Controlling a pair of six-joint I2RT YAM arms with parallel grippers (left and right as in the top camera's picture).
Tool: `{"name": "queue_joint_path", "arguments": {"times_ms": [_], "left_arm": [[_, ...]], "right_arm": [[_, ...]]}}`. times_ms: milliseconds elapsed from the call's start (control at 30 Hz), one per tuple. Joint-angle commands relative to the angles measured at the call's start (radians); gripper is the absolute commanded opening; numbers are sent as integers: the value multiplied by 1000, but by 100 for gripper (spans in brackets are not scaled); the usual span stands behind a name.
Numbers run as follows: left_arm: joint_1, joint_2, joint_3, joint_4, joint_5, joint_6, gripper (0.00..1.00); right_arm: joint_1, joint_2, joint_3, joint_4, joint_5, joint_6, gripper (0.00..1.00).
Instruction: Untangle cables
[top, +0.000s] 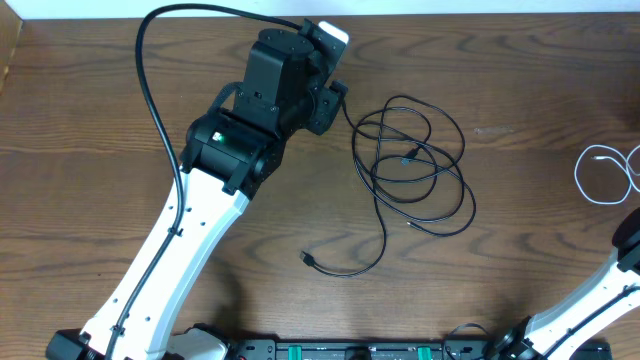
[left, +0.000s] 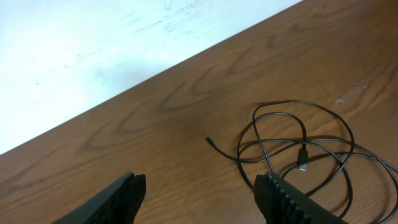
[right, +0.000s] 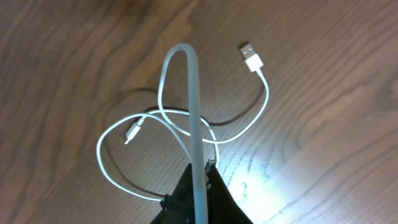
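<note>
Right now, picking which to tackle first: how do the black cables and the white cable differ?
The black cables sprawl centrally in overlapping loops; the white cable lies far to the right. The black cables lie free; the white cable is pinched in the shut right end effector, one loop lifted. Both are thin cords with small plugs.

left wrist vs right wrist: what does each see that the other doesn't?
Left wrist only: the black cable tangle lying loose beyond the open left gripper, plus a pale surface past the table edge. Right wrist only: the white cable, pinched in the shut right gripper, its USB plug free. Both: the brown wood table.
</note>
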Motion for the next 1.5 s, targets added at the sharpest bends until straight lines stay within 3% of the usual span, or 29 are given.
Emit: {"name": "queue_joint_path", "arguments": {"times_ms": [0,33,133,500,1000,1233,1467], "left_arm": [[3,-21,3,0,3,2,61],[3,-21,3,0,3,2,61],[3,-21,3,-4,3,2,61],[3,-21,3,-8,2,2,62],[3,-21,3,0,2,6,62],[3,-21,3,2,2,5,62],[3,-21,3,2,2,5,62]], "right_arm": [[2,1,12,5,-58,-59,2],[2,1,12,5,-71,-59,14],[2,1,12,-4,-84,-30,99],[14,-29,13,-34,-178,-32,99],[98,-455,13,-58,-325,-35,99],[140,-621,13,-22,-642,-149,99],[313,-589,12,-150,-657,-228,99]]}}
